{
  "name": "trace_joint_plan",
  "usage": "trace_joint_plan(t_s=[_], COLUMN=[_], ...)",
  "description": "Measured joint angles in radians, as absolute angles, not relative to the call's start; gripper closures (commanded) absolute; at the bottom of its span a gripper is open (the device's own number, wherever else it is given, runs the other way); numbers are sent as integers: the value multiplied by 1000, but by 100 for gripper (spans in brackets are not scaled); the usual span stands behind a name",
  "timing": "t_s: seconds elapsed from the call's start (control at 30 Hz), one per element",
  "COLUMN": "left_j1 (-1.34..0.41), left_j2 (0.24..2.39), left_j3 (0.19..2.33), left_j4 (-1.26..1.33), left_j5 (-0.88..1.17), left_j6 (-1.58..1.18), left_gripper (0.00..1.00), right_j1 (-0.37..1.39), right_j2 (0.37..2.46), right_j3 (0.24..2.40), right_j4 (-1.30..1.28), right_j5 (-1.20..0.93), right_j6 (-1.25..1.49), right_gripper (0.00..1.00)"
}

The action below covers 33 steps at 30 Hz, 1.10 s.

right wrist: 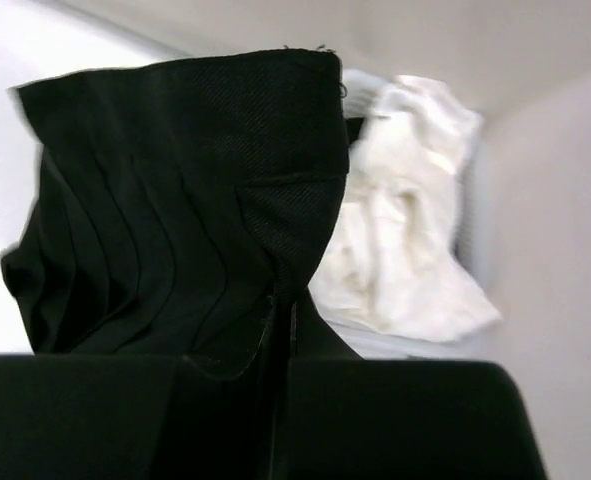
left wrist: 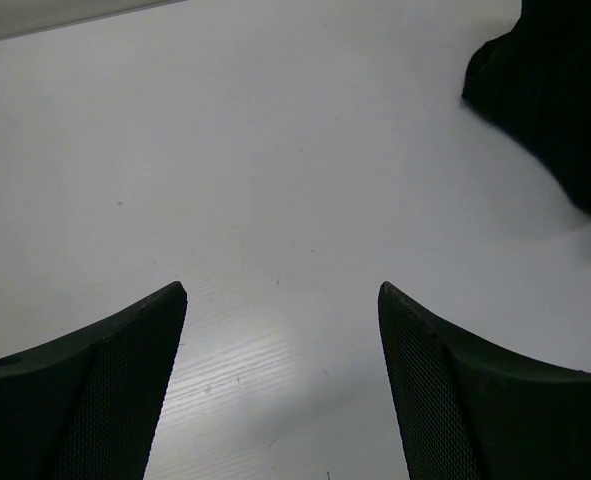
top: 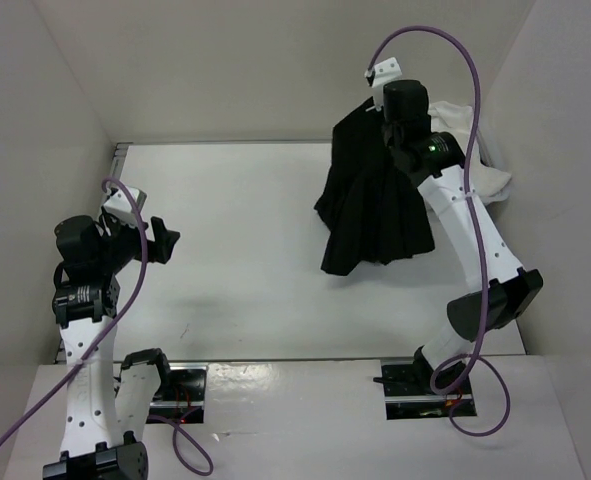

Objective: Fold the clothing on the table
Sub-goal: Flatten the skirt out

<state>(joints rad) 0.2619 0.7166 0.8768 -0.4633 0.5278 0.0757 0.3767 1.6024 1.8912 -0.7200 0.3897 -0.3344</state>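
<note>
Clothing hangs near the far right corner of the table: a black skirt with pleats. The right gripper is pinched tight on its narrow top edge, and the wide bottom hangs above the table. It looks soft, floppy and light, so it will likely sag and bunch up. A good second spot to hold is the other end of the top edge. The left gripper, fingers wide apart and holding nothing, is over the table's left side. A white cloth lies in the far right corner.
</note>
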Motion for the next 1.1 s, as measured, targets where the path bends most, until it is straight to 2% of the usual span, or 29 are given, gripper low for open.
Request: trace_joint_plan(t_s=[0.3,0.37,0.43,0.57,0.67,0.77,0.9,1.1], left_j1=[262,263,263,263,263,263,263,263], left_j2=[706,704,703,703,703,703,703,703], left_j3=[877,877,877,877,877,877,877,877], left_j4=[-463,-463,-463,-463,-463,-463,-463,-463], left_j5=[527,527,526,524,524,523,522,522], left_j6=[75,75,75,75,75,75,75,75], left_gripper=[16,16,16,16,16,16,16,16], right_j1=[405,464,564,678,609,513,502,477], right_j2=[1610,1610,1607,1601,1601,1567,1524,1544], right_j3=[1879,1874,1871,1916,2034,2083,2024,1904], right_j4=[-537,-545,-589,-783,-935,-946,-846,-711], right_j5=[795,788,679,135,-256,-372,-24,347], right_j6=[-338,-349,-358,-387,-420,-408,-334,-307], right_gripper=[100,100,100,100,100,100,100,100])
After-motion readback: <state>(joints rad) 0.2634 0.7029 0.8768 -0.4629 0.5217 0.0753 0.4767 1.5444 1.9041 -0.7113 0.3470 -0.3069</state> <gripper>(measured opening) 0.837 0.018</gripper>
